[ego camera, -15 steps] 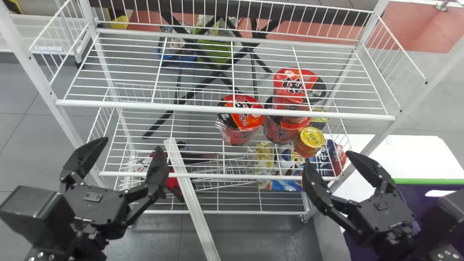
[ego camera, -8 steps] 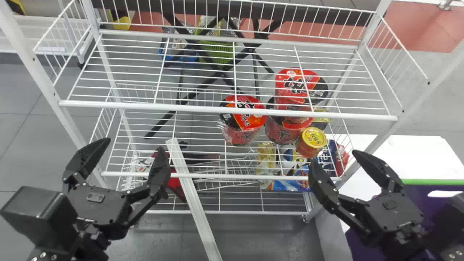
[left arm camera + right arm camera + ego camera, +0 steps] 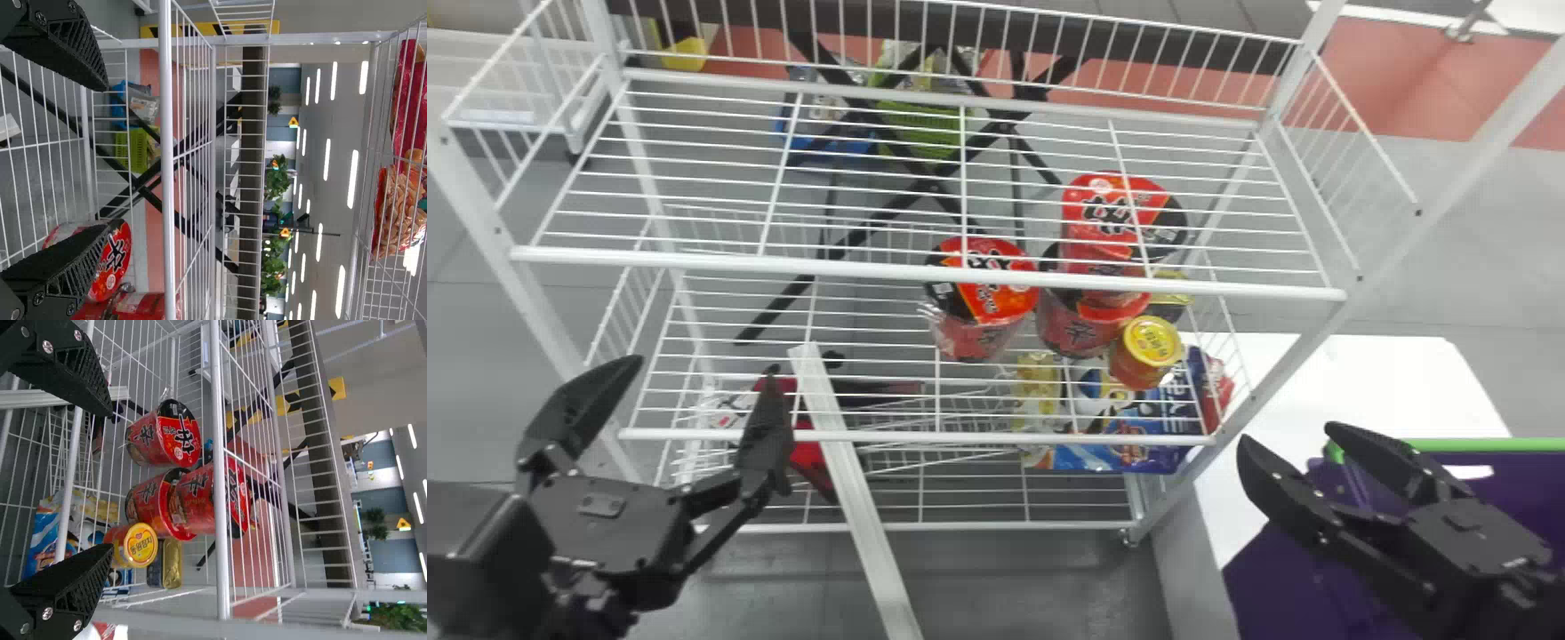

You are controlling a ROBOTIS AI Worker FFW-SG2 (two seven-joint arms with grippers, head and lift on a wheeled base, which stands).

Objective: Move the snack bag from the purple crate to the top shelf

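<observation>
At the lower right of the head view, the purple crate (image 3: 1263,578) has a green rim, and the right gripper (image 3: 1288,438) is above its left part with fingers apart and nothing between them. The left gripper (image 3: 701,378) is parked at lower left in front of the rack, also open and empty. The left wrist view has the open left gripper (image 3: 110,157) and, on a high wire shelf (image 3: 367,220), a snack bag (image 3: 393,213) beside a red bag (image 3: 408,100). In the right wrist view the right gripper (image 3: 110,480) is spread in front of the rack.
The white rack's wire shelf (image 3: 925,264) crosses the middle. Below it are red noodle cups (image 3: 983,298), a yellow-lidded can (image 3: 1147,351) and packets (image 3: 1120,427). A white post (image 3: 854,507) rises in front. The crate stands by a white tabletop (image 3: 1369,382).
The head view has turned, so the rack and left gripper appear farther left. My right gripper has moved right, away from the rack and over the crate, and it is turned more sideways.
</observation>
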